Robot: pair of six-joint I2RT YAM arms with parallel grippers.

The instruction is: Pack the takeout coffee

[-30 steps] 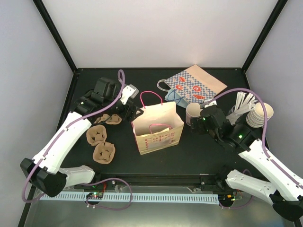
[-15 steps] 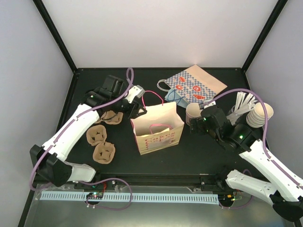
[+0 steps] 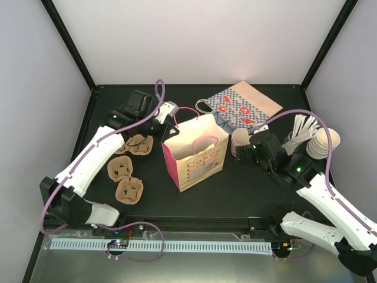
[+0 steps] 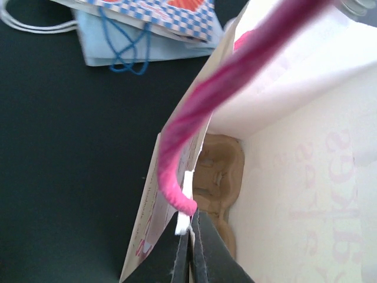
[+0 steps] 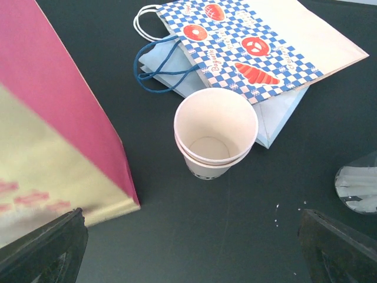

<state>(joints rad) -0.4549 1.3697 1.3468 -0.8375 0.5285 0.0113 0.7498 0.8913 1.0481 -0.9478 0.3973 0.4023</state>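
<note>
My left gripper point(image 4: 189, 247) is pinched shut on the rim of the pink bag point(image 3: 197, 156), beside its handle point(image 4: 235, 76). The takeout coffee point(image 5: 215, 132) stands upright just right of the bag, mouth up. It is straight ahead of my right gripper point(image 5: 191, 236), the nearer one, whose jaws are spread wide and empty.

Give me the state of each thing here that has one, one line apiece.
pink bag, standing, mouth open, a brown carrier inside.
takeout coffee cup, upright, lidless, empty, outside the bag.
checkered bag, lying flat.
blue bag, lying flat beneath the checkered bag.
left gripper, fingers shut on the pink bag's rim by its handle.
right gripper, fingers open, holding nothing.
</note>
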